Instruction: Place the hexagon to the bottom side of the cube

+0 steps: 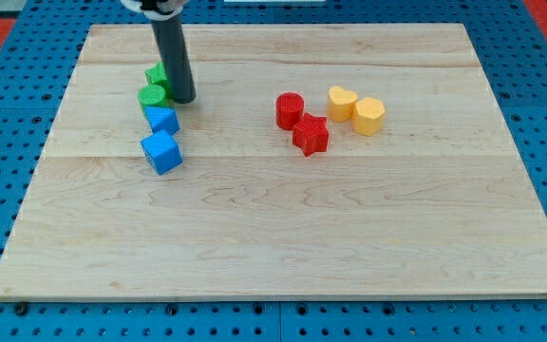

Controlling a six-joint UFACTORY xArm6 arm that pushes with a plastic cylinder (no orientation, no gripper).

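Observation:
My tip [182, 99] rests on the board at the upper left, touching the right side of a round green block [153, 95]. A second green block [156, 73] sits just above that one, partly hidden by the rod. Below them lies a small blue triangular block [162, 120]. A blue cube [162, 152] stands just below it, tilted. The four blocks form a near-vertical column left of my tip. At the upper right, a yellow block with flat sides, perhaps a hexagon [369, 116], touches a yellow heart [342, 102].
A red cylinder [290, 109] and a red star [311, 134] sit together right of centre, just left of the yellow pair. The wooden board [273, 247] lies on a blue pegboard surface.

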